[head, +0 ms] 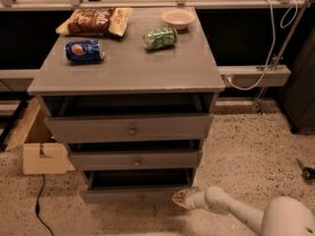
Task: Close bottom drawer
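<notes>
The grey cabinet (128, 70) has three drawers, all pulled out a little. The bottom drawer (133, 194) is the lowest one, with a plain flat front, a small knob and a dark gap above its front. My gripper (180, 198) is low on the floor side, at the right end of the bottom drawer's front, touching or nearly touching it. The white arm (231, 208) runs from it to the lower right corner.
The middle drawer (135, 159) and top drawer (129, 128) stand partly open above. On the cabinet top lie a chip bag (93, 21), a blue can (83, 50), a green can (160, 38) and a small bowl (178, 17). A cardboard box (39, 149) stands left.
</notes>
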You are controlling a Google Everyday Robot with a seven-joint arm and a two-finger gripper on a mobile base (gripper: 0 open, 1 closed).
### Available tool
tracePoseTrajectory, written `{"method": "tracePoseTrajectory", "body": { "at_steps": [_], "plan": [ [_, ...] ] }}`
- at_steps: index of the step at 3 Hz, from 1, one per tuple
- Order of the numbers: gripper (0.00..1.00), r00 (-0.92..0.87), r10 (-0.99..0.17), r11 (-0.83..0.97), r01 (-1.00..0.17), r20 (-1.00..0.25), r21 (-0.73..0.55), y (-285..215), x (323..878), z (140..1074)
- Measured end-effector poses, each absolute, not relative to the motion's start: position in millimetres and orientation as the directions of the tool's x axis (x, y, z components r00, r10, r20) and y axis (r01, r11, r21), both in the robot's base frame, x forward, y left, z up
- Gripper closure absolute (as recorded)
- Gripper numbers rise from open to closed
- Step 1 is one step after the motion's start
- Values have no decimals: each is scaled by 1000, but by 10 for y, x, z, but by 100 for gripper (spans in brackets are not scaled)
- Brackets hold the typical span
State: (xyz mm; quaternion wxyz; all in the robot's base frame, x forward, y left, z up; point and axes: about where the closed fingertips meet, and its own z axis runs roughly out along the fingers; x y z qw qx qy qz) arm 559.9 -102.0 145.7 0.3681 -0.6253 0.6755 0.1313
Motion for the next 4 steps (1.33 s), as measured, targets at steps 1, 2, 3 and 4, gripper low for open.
{"method": "tracePoseTrajectory", "body": {
  "at_steps": [1, 2, 3, 4],
  "plan": [
    [100, 53, -748, 184, -941, -662, -283, -1021, 5591, 1457],
    [100, 3, -726, 256, -927, -688, -274, -1049, 5885, 1472],
    [100, 3, -726, 256, -927, -688, -274, -1050, 5885, 1472],
    [100, -35, -707, 308, -914, -706, -263, -1103, 6145, 1487]
  ]
}}
